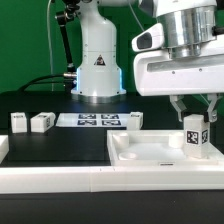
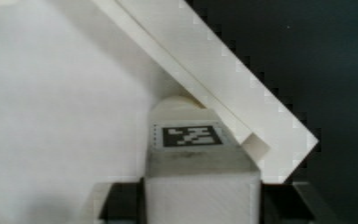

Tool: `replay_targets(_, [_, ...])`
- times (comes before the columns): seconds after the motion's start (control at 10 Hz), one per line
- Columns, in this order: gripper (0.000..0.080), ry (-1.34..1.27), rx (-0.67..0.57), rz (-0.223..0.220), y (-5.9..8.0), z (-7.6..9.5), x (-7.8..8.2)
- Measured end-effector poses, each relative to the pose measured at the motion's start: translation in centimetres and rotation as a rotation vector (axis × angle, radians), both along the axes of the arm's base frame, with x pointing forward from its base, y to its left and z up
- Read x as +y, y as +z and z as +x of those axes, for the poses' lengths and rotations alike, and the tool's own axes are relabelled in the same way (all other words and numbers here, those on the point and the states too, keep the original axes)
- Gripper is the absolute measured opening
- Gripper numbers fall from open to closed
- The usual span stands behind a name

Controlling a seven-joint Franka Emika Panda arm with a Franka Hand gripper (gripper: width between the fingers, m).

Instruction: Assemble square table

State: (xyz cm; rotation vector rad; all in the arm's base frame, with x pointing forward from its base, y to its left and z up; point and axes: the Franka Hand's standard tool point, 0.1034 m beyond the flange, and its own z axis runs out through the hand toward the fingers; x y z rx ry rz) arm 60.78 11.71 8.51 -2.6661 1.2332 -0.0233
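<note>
claw narrow, fingers clamped on both sides of one upright leg block. in the wrist view the dark fingertips sit flush against the block's sides. the tag on the block's face is a black-and-white square pattern with no letters or digits.

square top lies directly under the claw. the held block is at its corner, close against the raised rim. cannot tell whether the block is seated in a socket.

third leg block stands behind the top, to the exterior view's left of the claw. marker board is further that way. two leg blocks are well apart from the claw, beyond the board.

arm base behind carries a triangular black sign, its writing too small to read.
</note>
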Motion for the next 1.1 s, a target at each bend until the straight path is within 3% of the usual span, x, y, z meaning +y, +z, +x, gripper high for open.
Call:
replay_targets(0.4, [0.0290,-0.223,0.043,0.047,0.01,0.02,0.23])
replay_targets(0.5, [0.0400,-0.284,0.055,0.061,0.01,-0.01,0.41])
replay_targets(0.6, [0.0400,-0.246,0.048,0.058,0.00,-0.02,0.44])
replay_targets(0.8, [0.0625,-0.156,0.031,0.049,-0.01,-0.03,0.44])
replay_targets(1.1, [0.0649,0.105,-0.027,0.017,-0.06,0.07,0.41])
